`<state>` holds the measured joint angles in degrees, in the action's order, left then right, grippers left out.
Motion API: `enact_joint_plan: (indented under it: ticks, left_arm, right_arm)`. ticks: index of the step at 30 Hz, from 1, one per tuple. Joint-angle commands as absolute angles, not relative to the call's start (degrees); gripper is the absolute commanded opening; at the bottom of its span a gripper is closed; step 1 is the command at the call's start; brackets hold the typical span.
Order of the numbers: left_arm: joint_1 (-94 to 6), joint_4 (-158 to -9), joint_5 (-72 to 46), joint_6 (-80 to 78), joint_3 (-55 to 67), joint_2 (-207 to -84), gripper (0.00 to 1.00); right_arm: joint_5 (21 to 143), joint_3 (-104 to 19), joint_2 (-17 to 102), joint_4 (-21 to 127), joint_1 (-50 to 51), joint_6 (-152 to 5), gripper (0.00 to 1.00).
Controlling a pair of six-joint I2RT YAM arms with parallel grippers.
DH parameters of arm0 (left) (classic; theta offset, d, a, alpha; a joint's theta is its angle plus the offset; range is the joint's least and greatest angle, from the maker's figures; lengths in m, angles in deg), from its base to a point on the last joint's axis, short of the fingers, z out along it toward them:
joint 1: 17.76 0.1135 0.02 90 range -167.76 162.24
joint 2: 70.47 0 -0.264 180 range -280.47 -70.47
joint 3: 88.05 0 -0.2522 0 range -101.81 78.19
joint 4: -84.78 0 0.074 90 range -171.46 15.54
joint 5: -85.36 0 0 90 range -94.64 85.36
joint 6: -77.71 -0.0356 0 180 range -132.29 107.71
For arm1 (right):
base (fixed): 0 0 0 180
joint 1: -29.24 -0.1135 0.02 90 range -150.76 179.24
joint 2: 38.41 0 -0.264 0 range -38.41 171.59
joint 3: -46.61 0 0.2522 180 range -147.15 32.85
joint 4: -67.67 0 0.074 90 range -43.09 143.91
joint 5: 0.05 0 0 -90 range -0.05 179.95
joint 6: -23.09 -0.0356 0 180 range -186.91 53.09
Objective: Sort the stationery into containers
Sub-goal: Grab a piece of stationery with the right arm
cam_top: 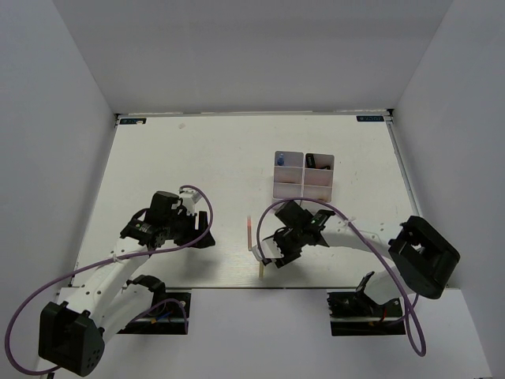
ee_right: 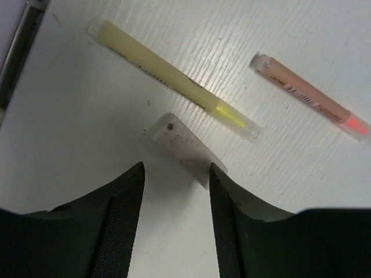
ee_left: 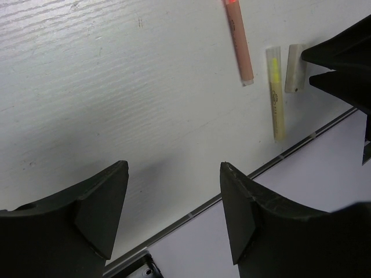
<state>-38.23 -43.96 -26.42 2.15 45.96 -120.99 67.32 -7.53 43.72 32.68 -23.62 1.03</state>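
Near the table's front edge the left gripper hangs with its jaws wide apart, gripping nothing. The right gripper stands open astride one end of a grey eraser, perhaps touching it. A yellow stick and a pink stick lie just beyond, with the white bins farther back.

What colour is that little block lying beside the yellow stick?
Pale grey eraser, speckled with dirt; clearest in the right wrist view.
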Motion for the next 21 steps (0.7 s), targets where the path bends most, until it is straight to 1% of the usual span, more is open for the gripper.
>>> enact_joint_plan:
  ticks: [1, 6, 8, 13, 15, 19, 21]
  left_arm:
    - [-38.42, -43.75, -26.34, 1.60, 45.41, -120.04, 0.75]
    - [-38.42, -43.93, -26.52, 1.42, 45.41, -119.96, 0.75]
    - [-38.42, -44.02, -26.61, 1.34, 45.50, -120.04, 0.75]
    - [-38.33, -43.93, -26.87, 1.51, 45.50, -120.30, 0.75]
    - [-38.42, -43.93, -26.78, 1.51, 45.41, -120.13, 0.75]
    - [-38.33, -44.02, -26.70, 1.34, 45.50, -120.22, 0.75]
    - [-38.33, -43.93, -26.87, 1.51, 45.41, -120.22, 0.75]
  right_arm:
    - [69.65, -7.58, 45.44, 35.10, -24.29, 2.08, 0.52]
    - [68.51, -8.80, 43.16, 33.62, -24.56, 3.31, 0.51]
    - [65.18, -10.21, 42.02, 29.94, -24.47, 3.57, 0.47]
    - [61.48, -12.06, 41.66, 27.10, -24.38, 2.97, 0.44]
    - [61.83, -11.71, 42.01, 28.42, -24.38, 2.52, 0.44]
    - [67.00, -11.01, 44.12, 33.08, -24.47, 2.16, 0.50]
    - [66.93, -11.88, 45.61, 32.12, -24.47, 3.04, 0.50]
